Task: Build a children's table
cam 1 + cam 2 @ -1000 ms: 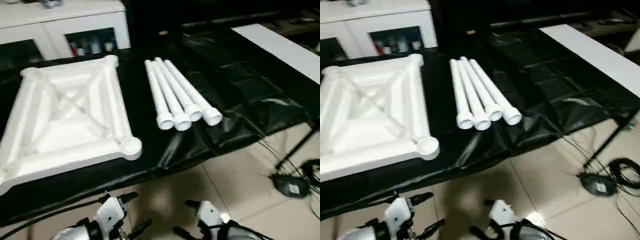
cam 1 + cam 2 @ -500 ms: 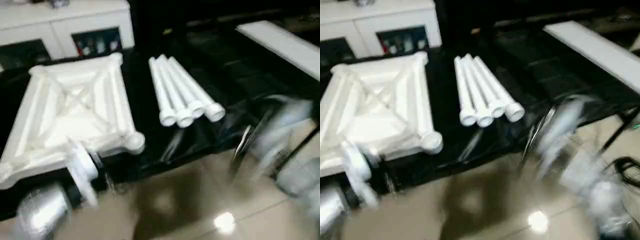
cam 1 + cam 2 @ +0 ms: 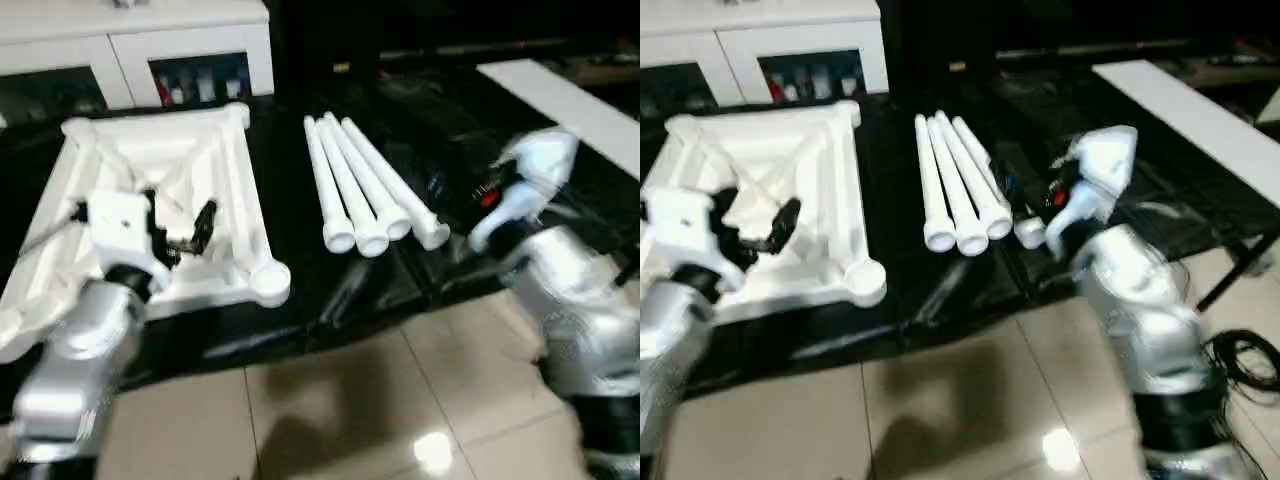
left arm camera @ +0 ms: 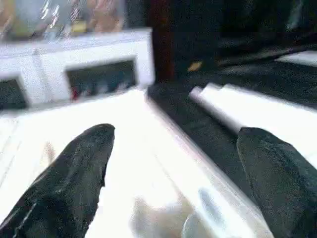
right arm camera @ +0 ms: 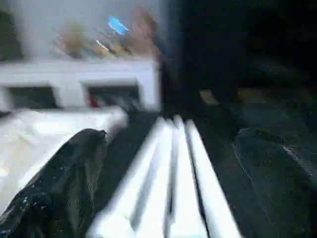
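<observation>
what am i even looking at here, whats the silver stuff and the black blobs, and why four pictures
The silver stuff is the forearms of a two-armed humanoid robot. Two pictures come from the cameras in its head, looking down over the arms; they show the same scene from slightly different spots. The other two come from a camera on each wrist, and the black blobs there are that gripper's two fingers.

On the black-covered surface lies a white plastic table top, upside down so its crossed ribs show, and beside it four white tube legs lying side by side. A white cabinet stands behind.

The left gripper is over the table top, the right gripper by the legs. Both are open and hold nothing.
</observation>
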{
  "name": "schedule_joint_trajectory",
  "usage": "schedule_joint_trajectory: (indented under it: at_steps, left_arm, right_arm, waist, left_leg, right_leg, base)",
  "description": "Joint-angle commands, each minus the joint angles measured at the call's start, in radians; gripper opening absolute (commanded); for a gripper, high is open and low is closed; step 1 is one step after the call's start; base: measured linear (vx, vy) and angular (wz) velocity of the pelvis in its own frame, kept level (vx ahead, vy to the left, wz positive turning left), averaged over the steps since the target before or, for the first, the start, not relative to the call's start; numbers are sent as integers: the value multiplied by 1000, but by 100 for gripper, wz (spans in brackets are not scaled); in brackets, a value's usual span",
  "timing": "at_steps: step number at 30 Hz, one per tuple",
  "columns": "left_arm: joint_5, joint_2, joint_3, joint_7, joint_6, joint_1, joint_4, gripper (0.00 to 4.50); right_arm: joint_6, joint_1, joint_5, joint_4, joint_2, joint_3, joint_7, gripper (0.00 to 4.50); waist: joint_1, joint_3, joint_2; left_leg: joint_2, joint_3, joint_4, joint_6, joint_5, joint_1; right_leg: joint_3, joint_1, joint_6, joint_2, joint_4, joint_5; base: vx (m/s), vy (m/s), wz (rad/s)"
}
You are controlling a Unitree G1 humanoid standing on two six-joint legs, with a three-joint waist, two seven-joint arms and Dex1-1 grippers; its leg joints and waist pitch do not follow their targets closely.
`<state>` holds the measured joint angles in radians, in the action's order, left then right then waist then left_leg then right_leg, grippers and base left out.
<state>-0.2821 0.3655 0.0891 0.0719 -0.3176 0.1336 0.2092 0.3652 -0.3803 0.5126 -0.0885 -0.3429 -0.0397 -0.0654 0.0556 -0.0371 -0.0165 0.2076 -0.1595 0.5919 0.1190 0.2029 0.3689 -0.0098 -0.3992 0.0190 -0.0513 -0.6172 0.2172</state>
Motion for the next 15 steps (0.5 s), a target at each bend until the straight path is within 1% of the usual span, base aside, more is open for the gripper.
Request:
schedule_joint_trajectory:
  at_steps: [1,2,3,4,5,6,7,9,10,11,12,13,14,15]
  left_arm:
    - [-1,-39,6,-46,-14,30,-27,443]
    - [-7,-70,15,-66,-38,36,-20,443]
    - [9,-71,6,-73,-47,27,-4,443]
    - [10,-71,5,-73,-47,26,-3,443]
    - [36,-73,-14,-82,-53,-2,20,443]
    - [30,-81,-10,-90,-61,-15,25,443]
    - [45,-83,-12,-102,-61,-20,17,443]
    - [30,-127,23,-140,-32,-8,-15,443]
    - [19,-159,63,-187,-10,16,-32,443]
    - [6,-180,131,-264,-10,80,-70,443]
    - [9,-180,152,-287,-20,108,-84,443]
    - [10,-181,156,-292,-22,113,-86,443]
    - [59,-149,147,-303,-36,144,-104,443]
    - [108,-129,139,-339,-88,185,-122,443]
  right_arm:
    - [-20,-15,-42,36,26,1,23,450]
    - [-26,-21,-102,54,34,-20,27,450]
    - [-28,-23,-130,57,34,-37,29,450]
    - [-28,-23,-130,57,34,-37,29,450]
    - [-12,-23,-124,48,46,-45,46,450]
    - [-11,-20,-112,42,51,-43,44,450]
    - [-9,-21,-115,42,56,-44,47,450]
    - [-34,-23,-123,45,48,-56,6,450]
    - [-32,-25,-121,38,44,-56,-4,450]
    - [-13,-43,-115,44,49,-46,9,450]
    - [-3,-53,-120,52,57,-37,18,450]
    - [-1,-55,-121,54,58,-35,20,450]
    - [28,-62,-138,63,65,-24,54,450]
    - [41,-68,-154,73,75,-6,84,450]
  waist:
    - [3,61,-1]
    - [4,61,5]
    - [8,61,6]
    - [11,62,4]
    - [11,60,8]
    - [11,60,7]
    - [11,60,5]
    - [9,60,5]
    - [5,59,9]
    - [5,59,7]
    - [6,58,4]
    - [4,58,6]
    - [4,59,6]
    - [3,57,5]
  left_leg:
    - [-5,-8,-58,41,78,-5]
    - [-3,-9,-56,37,60,-4]
    - [-4,-8,-55,35,41,-2]
    - [-3,-7,-54,33,32,-2]
    - [-5,-7,-52,19,20,1]
    - [-6,-8,-52,16,20,1]
    - [-5,-8,-51,15,23,0]
    - [-5,-9,-50,9,30,-1]
    - [-5,-11,-49,7,38,-1]
    - [-6,-13,-48,6,51,-3]
    - [-7,-11,-48,6,54,-5]
    - [-8,-10,-49,6,58,-4]
    - [-8,-6,-50,11,55,-2]
    - [-8,-6,-50,15,62,-4]
  right_leg:
    - [25,54,-120,-35,51,-46]
    - [24,53,-124,-35,51,-81]
    - [23,55,-129,-35,48,-115]
    - [23,55,-128,-35,46,-129]
    - [23,58,-119,-35,43,-156]
    - [23,58,-115,-35,44,-157]
    - [23,58,-114,-36,43,-159]
    - [23,56,-115,-33,45,-156]
    - [25,56,-120,-32,46,-154]
    - [26,56,-130,-30,48,-143]
    - [25,55,-130,-31,49,-132]
    - [24,55,-126,-30,50,-118]
    - [21,58,-117,-32,49,-94]
    - [21,53,-105,-32,50,-68]
  base:
    - [0,0,0]
    - [0,0,0]
    - [0,0,0]
    - [0,0,0]
    - [0,0,0]
    - [0,0,0]
    - [0,0,0]
    - [0,0,0]
    - [0,0,0]
    - [0,0,0]
    - [0,0,0]
    - [0,0,0]
    - [0,0,0]
    - [0,0,0]
